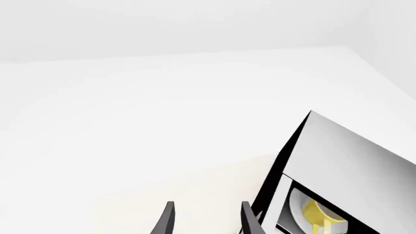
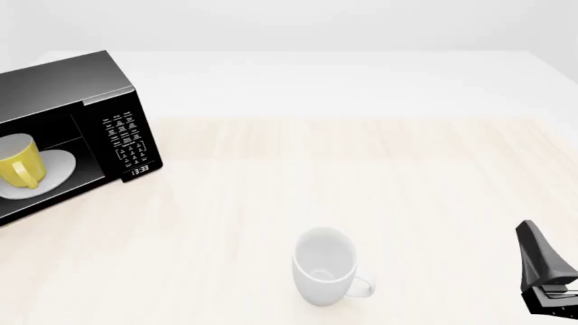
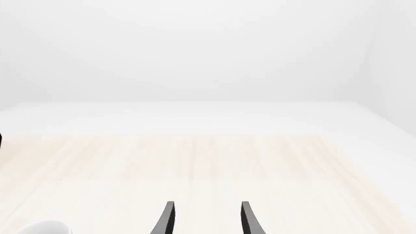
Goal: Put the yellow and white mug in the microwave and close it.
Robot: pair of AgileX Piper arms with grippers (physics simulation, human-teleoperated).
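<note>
Now the yellow and white mug (image 2: 20,162) sits inside the microwave (image 2: 118,101). Both my left gripper (image 1: 206,219) and right gripper (image 3: 206,219) are spread apart and empty. Next I judge the door, which I cannot see, needs swinging closed.

I work in a bare simulated test space, not a lived-in kitchen. Around me are blank white walls and floor with flat, even light. The pale wood-grain table (image 2: 380,176) carries only kitchen props: a large black boxy microwave (image 2: 122,139) with a white-lettered keypad, a small yellow ceramic mug (image 2: 18,162) on its round white turntable plate (image 2: 56,169), and a plain all-white mug (image 2: 325,267).
</note>
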